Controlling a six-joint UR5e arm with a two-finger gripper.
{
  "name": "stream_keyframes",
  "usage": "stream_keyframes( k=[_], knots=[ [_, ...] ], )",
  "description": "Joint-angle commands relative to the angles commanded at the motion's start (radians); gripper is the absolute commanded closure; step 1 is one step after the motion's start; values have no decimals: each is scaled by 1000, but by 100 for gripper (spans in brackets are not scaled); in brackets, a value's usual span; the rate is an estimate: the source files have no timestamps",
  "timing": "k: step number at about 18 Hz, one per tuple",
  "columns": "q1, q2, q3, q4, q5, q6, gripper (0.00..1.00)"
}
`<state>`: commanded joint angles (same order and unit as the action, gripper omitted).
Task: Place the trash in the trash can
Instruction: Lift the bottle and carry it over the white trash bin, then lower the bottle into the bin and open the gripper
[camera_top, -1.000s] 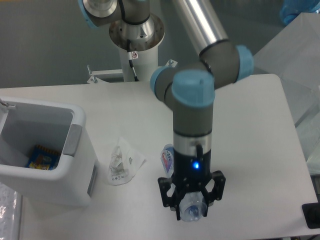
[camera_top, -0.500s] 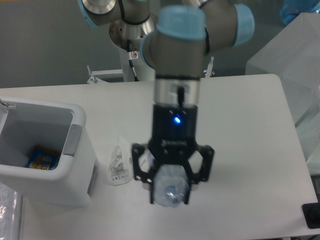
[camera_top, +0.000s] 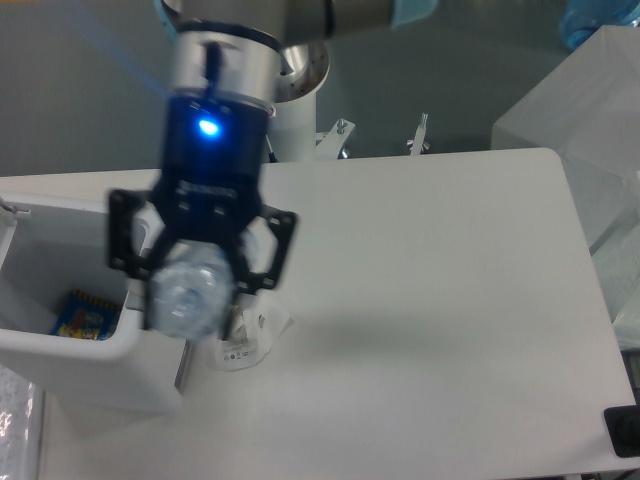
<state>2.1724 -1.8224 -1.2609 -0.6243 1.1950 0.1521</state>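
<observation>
My pincer (camera_top: 193, 298) is clenched on the clear bluish plastic bottle (camera_top: 189, 295), which I hold up off the white table (camera_top: 430, 300) at centre left of the frame, its round end toward the camera, blurred. It hangs over the right rim of the white trash can (camera_top: 60, 345) at the left edge. Inside the can lies a blue-and-yellow snack packet (camera_top: 82, 313). The crumpled transparent wrapper (camera_top: 245, 335) with its small white label lies on the table just right of the can, partly hidden behind my fingers.
</observation>
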Motion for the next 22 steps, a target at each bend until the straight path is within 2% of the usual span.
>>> stream_keyframes(
  k=[2, 7, 12, 15, 22],
  knots=[
    [-49, 2, -9, -2, 0, -48, 37],
    [-106, -9, -17, 0, 2, -48, 37],
    [-120, -34, -29, 0, 2, -45, 36],
    [-128, -35, -66, 0, 5, -42, 33],
    [-129, -37, -104, 0, 6, -42, 32]
  ],
)
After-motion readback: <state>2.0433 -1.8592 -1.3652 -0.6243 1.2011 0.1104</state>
